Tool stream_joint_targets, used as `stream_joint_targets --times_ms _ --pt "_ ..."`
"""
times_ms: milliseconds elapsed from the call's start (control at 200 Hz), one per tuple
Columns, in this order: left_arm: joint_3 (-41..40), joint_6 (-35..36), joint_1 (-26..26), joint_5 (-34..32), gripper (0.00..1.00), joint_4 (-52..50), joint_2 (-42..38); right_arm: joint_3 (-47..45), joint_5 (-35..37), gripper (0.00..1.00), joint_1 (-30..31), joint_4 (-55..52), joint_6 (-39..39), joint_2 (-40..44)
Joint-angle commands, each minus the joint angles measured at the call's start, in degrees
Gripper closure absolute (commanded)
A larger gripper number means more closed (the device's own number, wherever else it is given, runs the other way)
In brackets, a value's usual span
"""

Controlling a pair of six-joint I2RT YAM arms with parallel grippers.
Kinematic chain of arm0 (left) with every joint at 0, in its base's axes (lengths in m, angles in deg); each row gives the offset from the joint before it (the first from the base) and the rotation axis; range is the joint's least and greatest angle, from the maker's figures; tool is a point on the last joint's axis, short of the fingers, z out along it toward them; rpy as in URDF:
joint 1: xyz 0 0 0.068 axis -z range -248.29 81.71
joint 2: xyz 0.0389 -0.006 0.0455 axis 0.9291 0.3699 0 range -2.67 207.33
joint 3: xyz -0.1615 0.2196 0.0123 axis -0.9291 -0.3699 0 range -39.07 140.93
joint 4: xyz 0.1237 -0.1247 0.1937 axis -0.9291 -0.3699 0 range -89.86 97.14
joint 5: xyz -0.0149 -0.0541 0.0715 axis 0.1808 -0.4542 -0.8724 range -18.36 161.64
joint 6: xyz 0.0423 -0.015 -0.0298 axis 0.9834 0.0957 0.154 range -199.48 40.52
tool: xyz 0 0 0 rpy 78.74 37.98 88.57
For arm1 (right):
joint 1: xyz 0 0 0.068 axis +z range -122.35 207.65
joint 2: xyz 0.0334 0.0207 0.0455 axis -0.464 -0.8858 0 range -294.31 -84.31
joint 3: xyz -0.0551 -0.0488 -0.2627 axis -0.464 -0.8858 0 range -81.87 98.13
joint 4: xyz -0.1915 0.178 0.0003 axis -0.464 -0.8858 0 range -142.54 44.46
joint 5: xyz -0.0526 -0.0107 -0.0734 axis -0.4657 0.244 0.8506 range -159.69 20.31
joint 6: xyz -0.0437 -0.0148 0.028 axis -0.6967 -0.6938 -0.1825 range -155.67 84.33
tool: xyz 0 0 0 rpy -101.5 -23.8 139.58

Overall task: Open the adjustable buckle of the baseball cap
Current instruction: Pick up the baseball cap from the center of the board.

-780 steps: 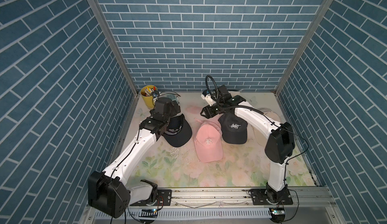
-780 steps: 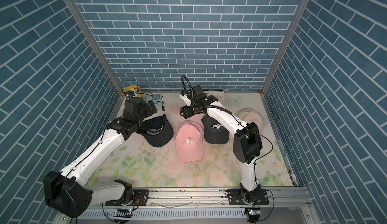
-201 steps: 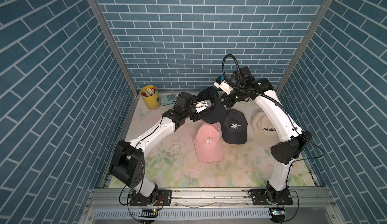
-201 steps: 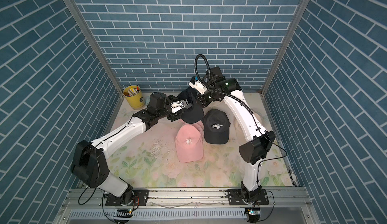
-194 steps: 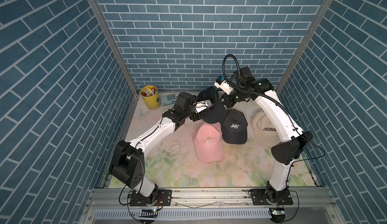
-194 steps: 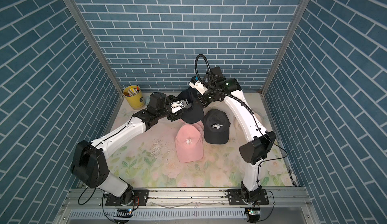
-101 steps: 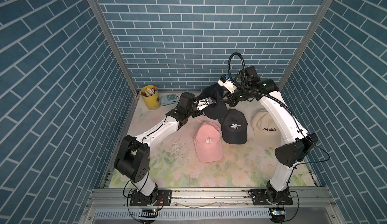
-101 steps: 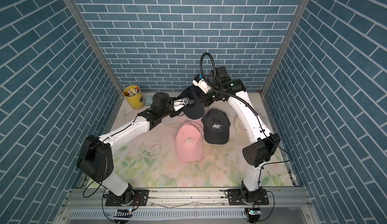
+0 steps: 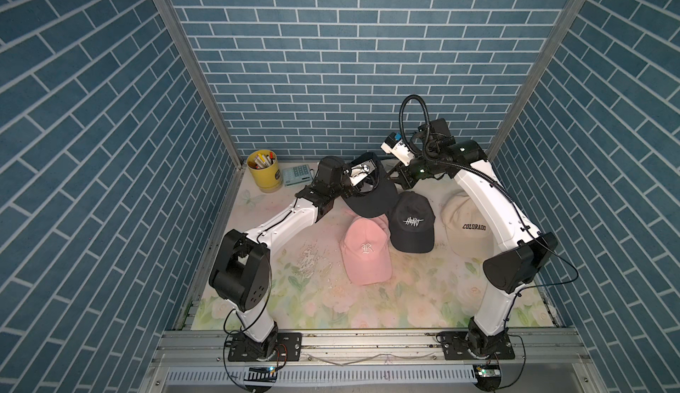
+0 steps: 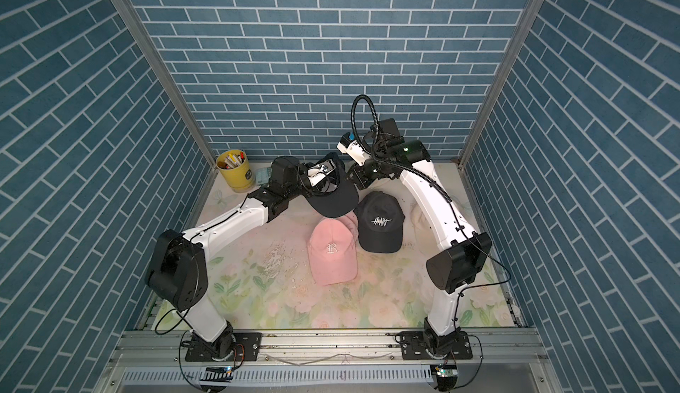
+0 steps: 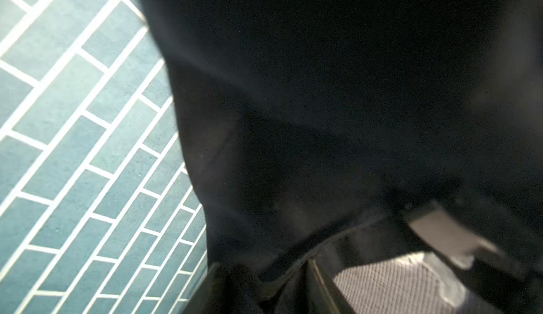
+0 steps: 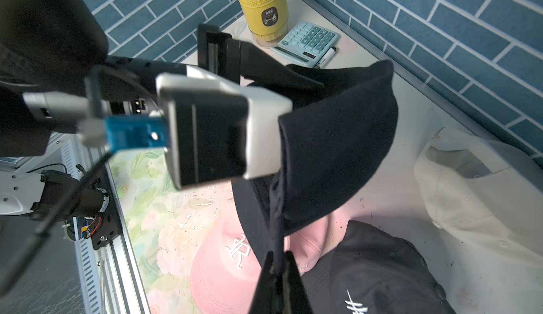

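- Lifted off the mat since the earliest frames: plain black fabric baseball cap (image 9: pixel 371 200) lay flat by the left arm then; now it hangs in the air between both arms, near the back wall; the left arm has swung in toward the middle, the right gripper has moved up and to the right
- right gripper (image 12: pixel 276 270): fingertips pressed together on a thin black strip at the cap's edge; cloth rises from that pinch in the right wrist view; in both top views it sits at the cap's right side
- left gripper (image 9: pixel 360 186): up against the cap's other side, at the opening; left wrist view is nearly all dark cloth; its jaws are partly open; I cannot tell whether they are closing
- buckle: I can't make it out in any view
- on the floral-print mat (image 9: pixel 404 299), below the raised cap: pink baseball cap with a white letter R (image 9: pixel 366 251); black baseball cap with white HEART lettering (image 9: pixel 412 225) touching it on the right; cream baseball cap marked COLORADO (image 9: pixel 465 225) further right, partly behind the right arm
- back left corner: yellow cylindrical pen cup (image 9: pixel 263 172); light blue calculator (image 9: pixel 297 176) just beside it; white marker with a black cap (image 12: pixel 326 56) lying against the calculator
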Motion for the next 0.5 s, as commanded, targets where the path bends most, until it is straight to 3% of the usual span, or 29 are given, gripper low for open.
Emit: stream_joint_targets --times_ms 0,85,165,495 --pt "1.65 -2.04 -0.89 1.48 0.74 -1.73 -0.47 -2.26 -1.90 1.00 -0.83 3.13 -2.83 3.14" --pt "1.83 -3.11 -1.14 4.12 0.91 -2.68 -1.86 -5.90 -2.52 1.00 -2.48 7.05 -0.79 4.10" --pt "1.35 -4.17 -1.30 7.13 1.00 -2.68 -4.00 -10.19 -3.52 1.00 -4.07 11.90 1.51 5.38" --pt "2.54 -13.03 -2.73 17.00 1.00 -1.96 -10.05 -19.42 -1.99 1.00 -5.05 23.11 5.20 5.81"
